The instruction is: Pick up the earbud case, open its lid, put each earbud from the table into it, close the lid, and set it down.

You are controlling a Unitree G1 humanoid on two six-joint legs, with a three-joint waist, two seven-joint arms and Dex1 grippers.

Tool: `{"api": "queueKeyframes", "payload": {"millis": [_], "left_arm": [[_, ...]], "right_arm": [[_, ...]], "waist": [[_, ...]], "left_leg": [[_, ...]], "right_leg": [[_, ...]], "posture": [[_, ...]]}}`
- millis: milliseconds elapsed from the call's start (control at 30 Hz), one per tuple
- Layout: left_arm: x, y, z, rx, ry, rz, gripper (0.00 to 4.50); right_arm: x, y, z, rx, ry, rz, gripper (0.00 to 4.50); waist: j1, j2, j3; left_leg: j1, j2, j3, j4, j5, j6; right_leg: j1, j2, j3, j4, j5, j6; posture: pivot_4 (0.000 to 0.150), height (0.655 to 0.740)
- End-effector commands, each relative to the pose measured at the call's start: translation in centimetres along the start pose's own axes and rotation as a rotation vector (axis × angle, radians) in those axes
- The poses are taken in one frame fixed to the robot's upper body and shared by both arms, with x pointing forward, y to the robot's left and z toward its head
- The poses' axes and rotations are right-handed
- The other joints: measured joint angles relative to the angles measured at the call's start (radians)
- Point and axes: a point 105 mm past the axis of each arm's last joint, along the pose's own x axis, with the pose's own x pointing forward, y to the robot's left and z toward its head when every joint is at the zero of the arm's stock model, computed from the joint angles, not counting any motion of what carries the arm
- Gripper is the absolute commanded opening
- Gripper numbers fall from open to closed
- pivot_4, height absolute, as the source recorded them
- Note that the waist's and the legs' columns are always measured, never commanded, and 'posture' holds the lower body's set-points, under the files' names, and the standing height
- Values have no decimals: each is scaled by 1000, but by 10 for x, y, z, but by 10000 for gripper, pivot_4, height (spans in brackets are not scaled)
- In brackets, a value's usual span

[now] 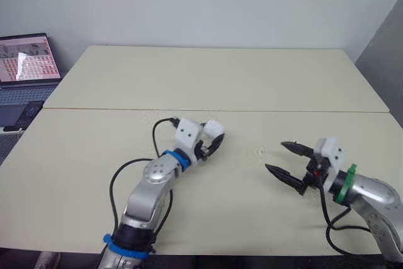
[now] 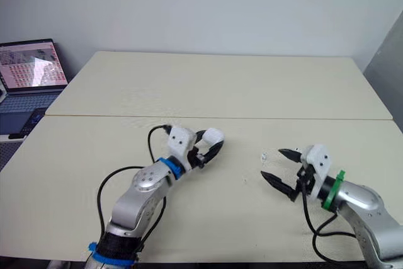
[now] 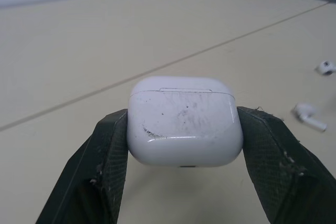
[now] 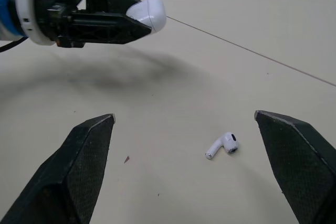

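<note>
My left gripper [image 1: 210, 137] is shut on the white earbud case [image 1: 215, 128] and holds it off the table [image 1: 208, 80]. In the left wrist view the scuffed case [image 3: 184, 124] sits between both fingers with its lid closed. One small white earbud [image 4: 223, 145] lies on the table just ahead of my right gripper [image 1: 276, 156], which is open and holds nothing. The left wrist view shows this earbud [image 3: 310, 116] and a second earbud [image 3: 326, 67] a little farther off. The earbuds show as a tiny white speck [image 2: 265, 155] between the two grippers.
An open laptop [image 1: 28, 61] stands off the table's far left corner. A seam [image 1: 252, 111] crosses the table where its two halves meet. The front edge lies close below both arms, and the far half is bare.
</note>
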Motion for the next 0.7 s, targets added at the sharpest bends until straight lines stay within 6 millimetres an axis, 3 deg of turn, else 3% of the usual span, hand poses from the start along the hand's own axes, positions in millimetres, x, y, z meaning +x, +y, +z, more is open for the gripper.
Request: {"api": "queueKeyframes", "payload": {"millis": [33, 133, 333, 700], "left_arm": [[13, -18, 27, 38, -129, -94, 27734], [17, -29, 40, 9, -218, -166, 27734], [20, -40, 41, -24, -266, -230, 27734], [19, -46, 37, -39, -269, -255, 27734]], "right_arm": [[8, -3, 22, 146, -8, -33, 45000], [16, -5, 38, 301, -52, -23, 45000], [28, 5, 64, 600, -160, 77, 45000], [42, 10, 66, 738, -127, 93, 45000]], "waist": [[0, 0, 0], [-1, 0, 0], [-1, 0, 0], [-6, 0, 0]], "left_leg": [[0, 0, 0, 0, 0, 0], [-1, 0, 0, 0, 0, 0], [-2, 0, 0, 0, 0, 0], [-3, 0, 0, 0, 0, 1]], "right_leg": [[0, 0, 0, 0, 0, 0], [-1, 0, 0, 0, 0, 0], [-2, 0, 0, 0, 0, 0], [-2, 1, -1, 0, 0, 0]], "posture": [[1500, 7400], [1500, 7400], [1500, 7400], [1500, 7400]]}}
